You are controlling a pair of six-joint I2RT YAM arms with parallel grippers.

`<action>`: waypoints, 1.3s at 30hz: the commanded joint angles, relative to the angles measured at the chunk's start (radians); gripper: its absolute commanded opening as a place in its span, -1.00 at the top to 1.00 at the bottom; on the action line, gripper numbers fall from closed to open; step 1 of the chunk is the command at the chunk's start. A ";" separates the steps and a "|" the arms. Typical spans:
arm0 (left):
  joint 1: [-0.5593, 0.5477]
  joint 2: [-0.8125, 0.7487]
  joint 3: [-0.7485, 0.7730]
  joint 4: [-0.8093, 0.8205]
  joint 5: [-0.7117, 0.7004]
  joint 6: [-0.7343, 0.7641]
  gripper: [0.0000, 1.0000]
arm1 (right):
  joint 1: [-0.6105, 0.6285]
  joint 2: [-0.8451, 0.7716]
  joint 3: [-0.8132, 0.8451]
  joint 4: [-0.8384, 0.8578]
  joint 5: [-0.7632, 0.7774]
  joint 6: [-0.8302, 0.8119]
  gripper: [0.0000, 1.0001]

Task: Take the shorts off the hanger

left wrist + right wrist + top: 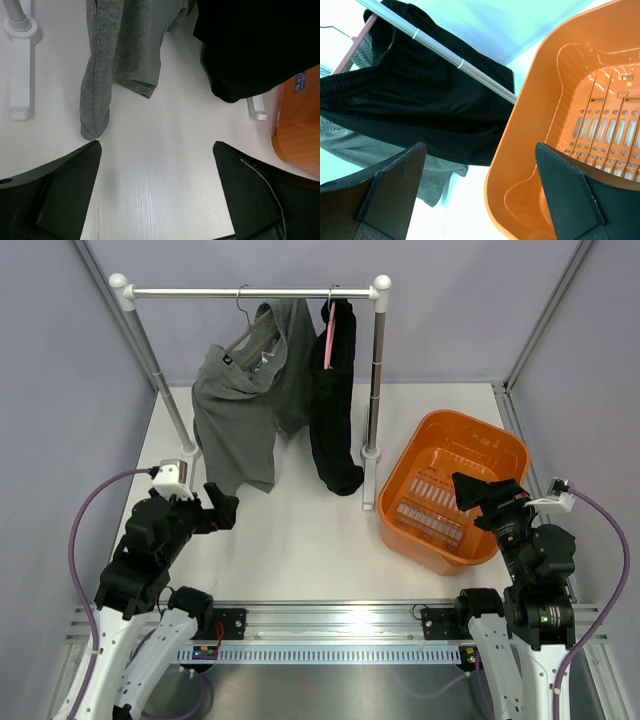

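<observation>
Left tool (222, 508): well above the worktop (300, 540) at the near left, jaws spread wide with nothing between them. In its wrist view the left tool (156, 145) has only bare worktop (160, 175) between its fingers.
Right tool (475, 492): over the near part of the basket (450, 416), jaws wide and holding nothing. In its wrist view the right tool (480, 147) looks across the basket rim (520, 130).
Grey shorts (240, 410): hanging from a dark hanger (248, 335) on the rail (255, 291), left of centre. They sit crooked, with the waistband slumped down to the left. One leg hem reaches down close in front of the left tool, as its wrist view shows (95, 115).
Black shorts (335, 410): on a pink hanger (329, 340) at the right end of the rail, just beside the grey pair and next to the rack post (375, 370). They hang long and narrow, and the lower end is close to the worktop.
Basket: orange, slotted floor, to the right of the rack post. Nothing is visible inside it.
Contact: neither tool touches either pair of shorts or either hanger.
</observation>
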 commanded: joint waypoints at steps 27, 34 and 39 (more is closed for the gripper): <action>0.005 0.310 0.584 0.180 0.161 0.081 -0.98 | -0.005 0.079 0.072 0.053 -0.020 -0.087 -0.99; 0.005 0.517 0.756 0.319 0.135 0.157 -0.98 | -0.005 0.149 0.092 0.104 -0.069 -0.092 -0.99; 0.005 0.677 0.906 0.369 0.121 0.294 -0.96 | -0.005 0.223 0.151 0.092 -0.080 -0.114 -0.99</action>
